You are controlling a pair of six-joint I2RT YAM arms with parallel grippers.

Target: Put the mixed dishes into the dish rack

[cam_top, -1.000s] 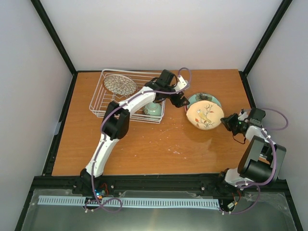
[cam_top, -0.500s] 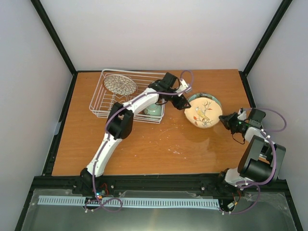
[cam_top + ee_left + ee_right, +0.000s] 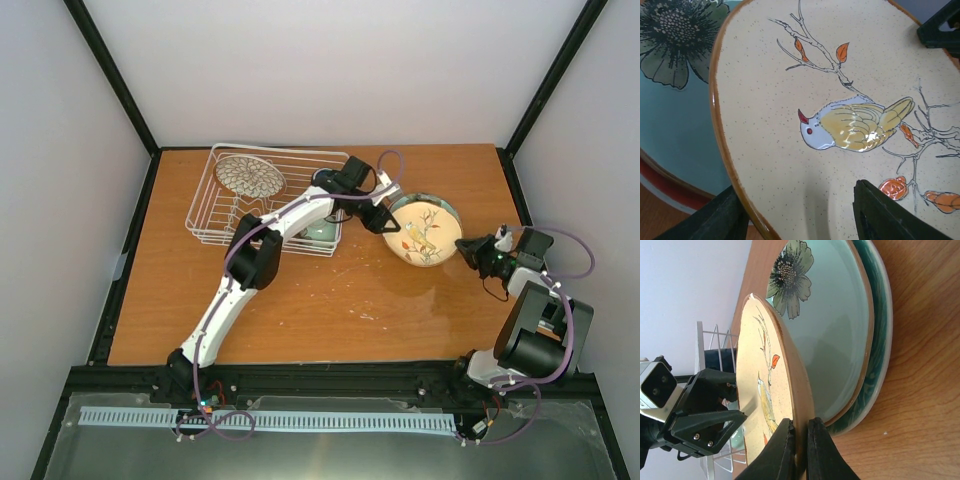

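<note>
Cream floral plate (image 3: 425, 236) stands tilted, its rim pinched in the right gripper (image 3: 799, 440). The left gripper (image 3: 795, 205) has shifted slightly, its half-open jaws narrowing astride the opposite rim, so a handover looks likely.

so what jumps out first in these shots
The cream bird plate is tilted up at centre right, its rim pinched by the right gripper. The left gripper straddles its opposite edge, jaws apart. Under it lies a teal flower plate; a dish rack sits back left.
</note>
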